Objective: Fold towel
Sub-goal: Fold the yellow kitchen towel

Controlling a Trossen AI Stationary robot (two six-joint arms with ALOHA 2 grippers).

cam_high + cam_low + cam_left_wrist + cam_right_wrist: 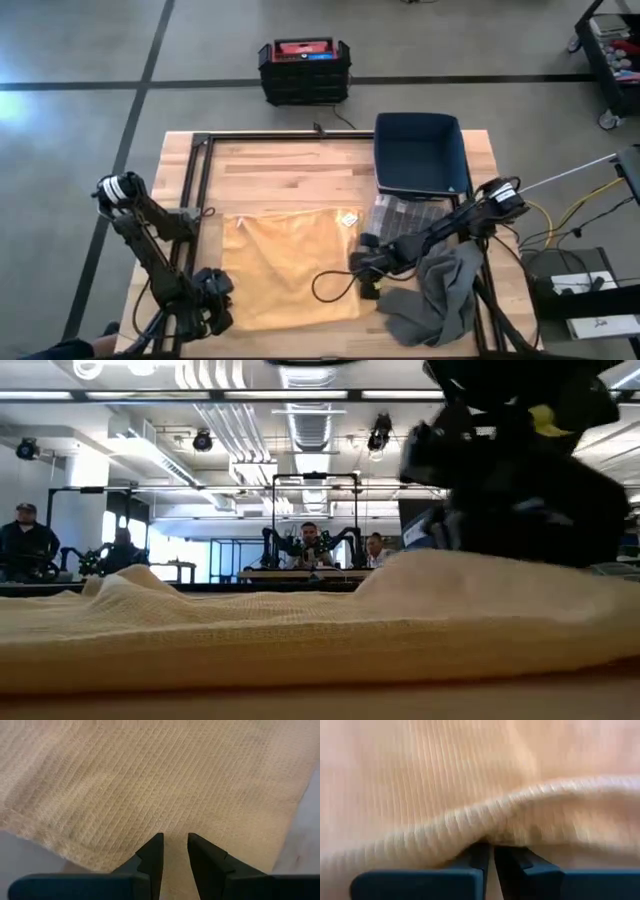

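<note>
Table (300, 170) of pale wood, spanning most of the high view. Yellow waffle-weave towel (290, 265) spread flat on the front half, roughly square, no clear long axis, one fold line possible either way. Grey cloth (440, 295) heaped just right of it; dark blue bin (420, 150) farther back on the right. Left gripper (172, 852) at the towel's front left corner, fingers nearly together with a narrow gap, hovering over the weave near the hem and apparently holding nothing. Right gripper (490, 851) at the towel's right edge, fingers nearly closed with a raised ridge of fabric bunched right at the tips, looks like a pinch just taken, though contact hidden under the fold. Towel lying leftward of the right jaws and rightward and back from the left jaws. Right arm nearer to a real hold; likely next a lift of that edge across toward the left side.
</note>
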